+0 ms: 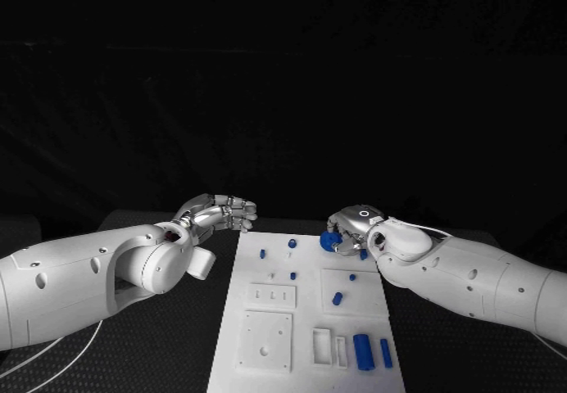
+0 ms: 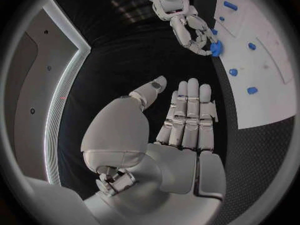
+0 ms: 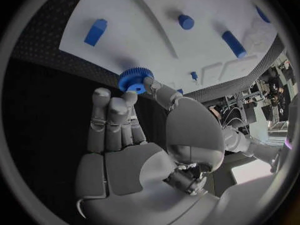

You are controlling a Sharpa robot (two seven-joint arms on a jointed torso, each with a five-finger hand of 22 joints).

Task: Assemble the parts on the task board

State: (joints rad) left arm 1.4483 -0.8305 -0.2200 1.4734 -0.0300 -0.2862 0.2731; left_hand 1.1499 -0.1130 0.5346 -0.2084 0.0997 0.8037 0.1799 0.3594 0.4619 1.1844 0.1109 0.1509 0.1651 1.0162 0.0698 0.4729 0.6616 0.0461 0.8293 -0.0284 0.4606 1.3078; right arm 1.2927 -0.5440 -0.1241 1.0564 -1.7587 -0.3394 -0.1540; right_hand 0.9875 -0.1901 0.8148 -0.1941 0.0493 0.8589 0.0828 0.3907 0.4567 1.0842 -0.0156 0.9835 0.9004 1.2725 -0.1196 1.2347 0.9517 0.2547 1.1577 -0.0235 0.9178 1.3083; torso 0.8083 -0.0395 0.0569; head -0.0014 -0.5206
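Note:
The white task board lies in the middle of the table with several blue parts on it. My right hand is down at the board's far right corner and pinches a blue toothed gear between thumb and fingertips. The right wrist view shows the gear at the tips of that hand, just off the board's edge. My left hand hangs beyond the board's far left corner and holds nothing. In the left wrist view its fingers lie straight, thumb apart.
On the board stand a blue peg near the far edge, a short blue piece in the right middle, and two blue cylinders at the near right. Black table lies on both sides of the board.

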